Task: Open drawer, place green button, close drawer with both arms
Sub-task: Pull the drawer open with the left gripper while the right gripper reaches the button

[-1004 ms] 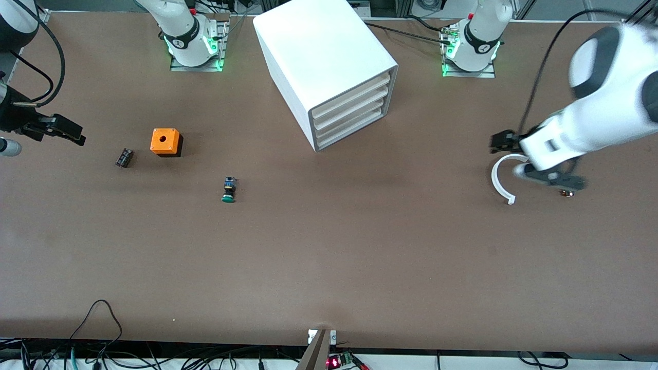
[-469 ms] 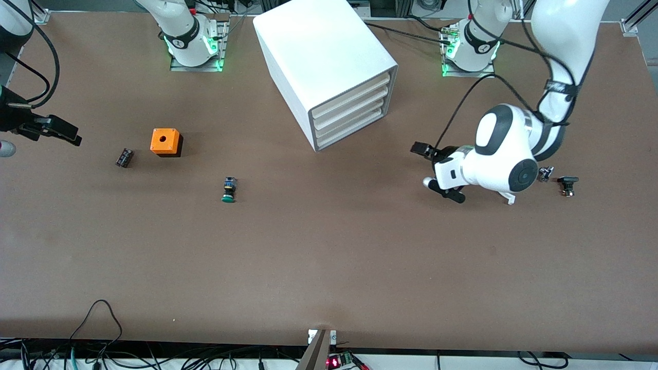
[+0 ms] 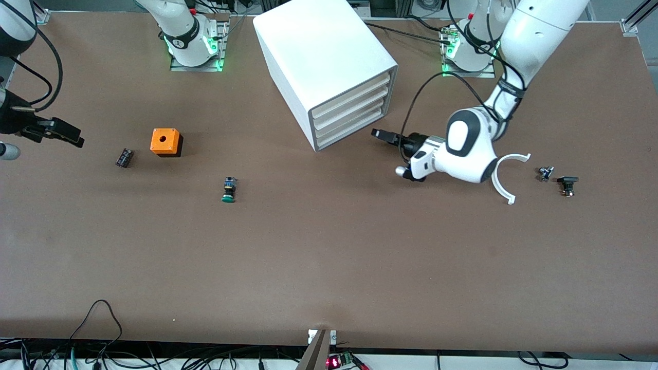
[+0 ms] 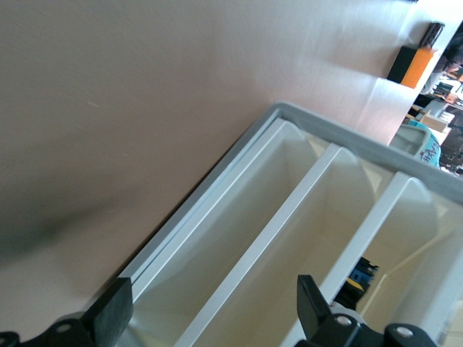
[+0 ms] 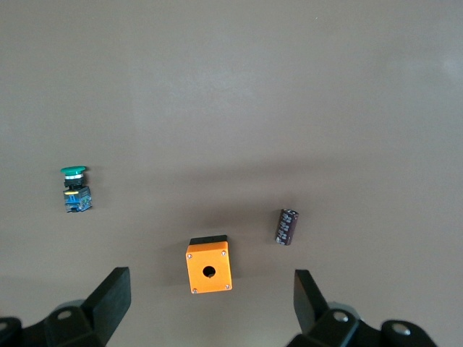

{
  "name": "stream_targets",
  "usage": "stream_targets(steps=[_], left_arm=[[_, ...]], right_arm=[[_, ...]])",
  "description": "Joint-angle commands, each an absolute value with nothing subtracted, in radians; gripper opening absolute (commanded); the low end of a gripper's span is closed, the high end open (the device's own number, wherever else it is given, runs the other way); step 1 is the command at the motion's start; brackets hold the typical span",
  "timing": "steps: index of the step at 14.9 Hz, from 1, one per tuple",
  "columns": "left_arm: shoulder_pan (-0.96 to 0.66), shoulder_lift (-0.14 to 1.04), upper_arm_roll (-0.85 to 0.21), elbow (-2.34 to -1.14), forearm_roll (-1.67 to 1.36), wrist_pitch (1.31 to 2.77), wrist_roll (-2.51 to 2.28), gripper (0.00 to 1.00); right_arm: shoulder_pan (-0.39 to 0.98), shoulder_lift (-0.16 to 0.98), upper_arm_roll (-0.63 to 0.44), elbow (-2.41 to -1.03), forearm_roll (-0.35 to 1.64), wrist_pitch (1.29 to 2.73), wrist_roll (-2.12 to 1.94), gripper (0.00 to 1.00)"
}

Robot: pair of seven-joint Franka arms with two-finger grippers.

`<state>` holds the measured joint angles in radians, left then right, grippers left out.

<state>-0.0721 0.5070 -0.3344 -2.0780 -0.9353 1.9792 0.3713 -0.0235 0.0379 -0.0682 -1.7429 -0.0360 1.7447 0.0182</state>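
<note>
Left tool, fingers spread and empty, just in front of the cabinet at its shut bottom drawer; right tool, released, waits high up; button lies on the surface, nearer the front camera than the cabinet, toward the right arm's end

Front view: looking down from high across table, facing arm bases, taking in whole tabletop. Left wrist view: sitting close, facing cabinet drawer fronts, sharing cabinet with front view. Right wrist view: looking down from well above, sharing button, orange cube and black part with front view.
</note>
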Motion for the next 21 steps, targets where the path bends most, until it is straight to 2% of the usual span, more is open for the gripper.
stream_targets(steps=[1,3,12,17,18,19,20,21], left_arm=[[-0.075,0.494,-0.405,-2.128,-0.974,2.081,0.419,0.99],[-0.086,0.495,-0.451,-2.146,-0.986,2.147,0.416,0.98],[-0.109,0.525,-0.460,-2.190,-1.058,2.155,0.416,0.95],[-0.132,0.540,-0.460,-2.194,-1.088,2.161,0.417,0.90],[-0.133,0.541,-0.460,-2.204,-1.086,2.184,0.417,0.81],[-0.133,0.541,-0.460,-2.210,-1.086,2.207,0.417,0.58],[-0.138,0.545,-0.462,-2.212,-1.088,2.213,0.413,0.19],[-0.138,0.545,-0.460,-2.210,-1.086,2.215,0.413,0.00]], right_arm=[[-0.003,0.087,-0.051,-1.743,-0.015,1.796,0.005,1.00],[0.040,0.129,-0.048,-1.744,-0.014,1.841,0.026,1.00],[0.211,0.284,-0.043,-1.746,0.017,1.922,0.120,1.00],[0.259,0.377,-0.014,-1.782,0.069,2.069,0.140,1.00],[0.259,0.382,0.004,-1.811,0.068,2.119,0.153,1.00],[0.259,0.382,0.009,-1.848,0.063,2.172,0.172,1.00],[0.261,0.382,0.015,-1.889,0.061,2.221,0.178,1.00],[0.261,0.383,0.026,-1.932,0.061,2.279,0.178,1.00]])
